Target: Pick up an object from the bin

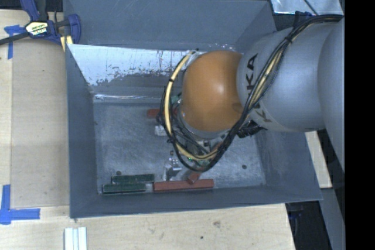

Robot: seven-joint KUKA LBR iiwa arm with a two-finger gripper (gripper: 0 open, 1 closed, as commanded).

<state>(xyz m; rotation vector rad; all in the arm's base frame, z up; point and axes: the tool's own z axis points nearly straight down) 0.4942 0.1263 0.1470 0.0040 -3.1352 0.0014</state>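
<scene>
Red-brown bar (183, 185) lies along the bin (82, 126) front (orange cover (211, 91) masks much beyond).

The arm's orange cover (211, 91) hides most of a reddish thing (153, 113) (mid-bin).

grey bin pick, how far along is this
Done: the arm is down inside the grey metal bin. In hand: its pincer hangs low near the flat red-brown bar; no grasp is visible. Left: gripping and lifting; that bar and the dark green flat block lie on the floor.
</scene>
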